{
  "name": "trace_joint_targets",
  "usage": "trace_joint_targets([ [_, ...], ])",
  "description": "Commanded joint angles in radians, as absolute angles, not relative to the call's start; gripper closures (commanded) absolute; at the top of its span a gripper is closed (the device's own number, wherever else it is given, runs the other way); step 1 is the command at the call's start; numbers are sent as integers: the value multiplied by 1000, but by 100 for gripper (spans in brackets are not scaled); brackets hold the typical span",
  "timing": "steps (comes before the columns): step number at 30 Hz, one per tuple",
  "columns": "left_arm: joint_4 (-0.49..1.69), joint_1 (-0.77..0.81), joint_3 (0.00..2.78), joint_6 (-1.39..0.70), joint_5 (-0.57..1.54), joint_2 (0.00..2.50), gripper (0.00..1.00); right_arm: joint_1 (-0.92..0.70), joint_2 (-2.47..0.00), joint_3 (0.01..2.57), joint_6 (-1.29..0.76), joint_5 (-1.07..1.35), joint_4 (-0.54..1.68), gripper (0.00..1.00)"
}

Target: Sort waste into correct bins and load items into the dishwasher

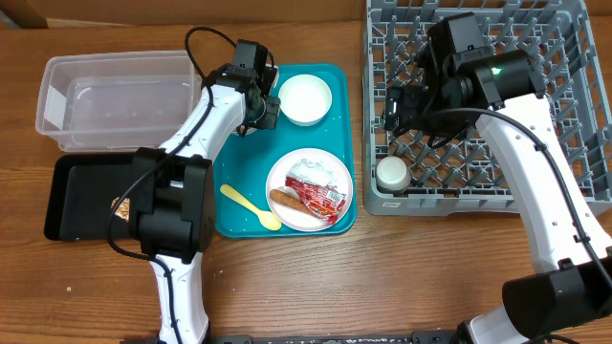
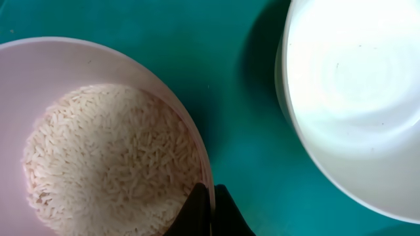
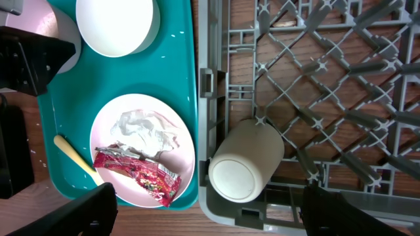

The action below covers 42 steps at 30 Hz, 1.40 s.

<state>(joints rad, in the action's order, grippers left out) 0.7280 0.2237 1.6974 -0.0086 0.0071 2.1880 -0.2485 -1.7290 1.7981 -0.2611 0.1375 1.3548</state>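
Starting at the left, the clear tub and the black tray sit together at the worktop's edge, within the left arm's reach, probably so waste can be tipped in with a short swing. A brown lump shows in the black tray beside the arm.

The left end effector is pinched on the rim of the pink bowl, one finger inside and one outside, a grip that suits lifting and tilting. Rice covers the bowl's bottom, so the step in hand looks like emptying it into a bin before the bowl can be racked.

Beside it on the teal tray stands the white bowl, not touching it. Nearer the robot lie the spoon and the plate, which carries the sausage, napkin and wrapper, all unsorted.

Right again, the rack holds the cup in its near-left corner, apparently mouth down as a dishwasher wants it. Above it hangs the right end effector, jaws spread wide and gripping nothing.
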Motion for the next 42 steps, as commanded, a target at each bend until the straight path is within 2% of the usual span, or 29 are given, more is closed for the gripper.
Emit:
trace_joint_targets([
  [1,792,215,1754,-86,-7,2196,96,-246,-1729,1794,-257,127,1354,8],
  [13,1267,208,2344,-177,22,2191,96,-246,-1729,1794,-257,127,1356,8],
  [23,1690,208,2697,-231,19,2191,96,-246,-1729,1794,-253,127,1355,8],
  [31,1690,210,2603,-224,109,2071,96,-246,-1729,1794,-253,128,1361,8],
  [37,1690,188,2304,-222,92,1858,96,-247,-1729,1794,-253,128,1359,8],
  [42,1689,105,2057,-209,94,1703,96,-247,-1729,1794,-253,128,1359,8],
])
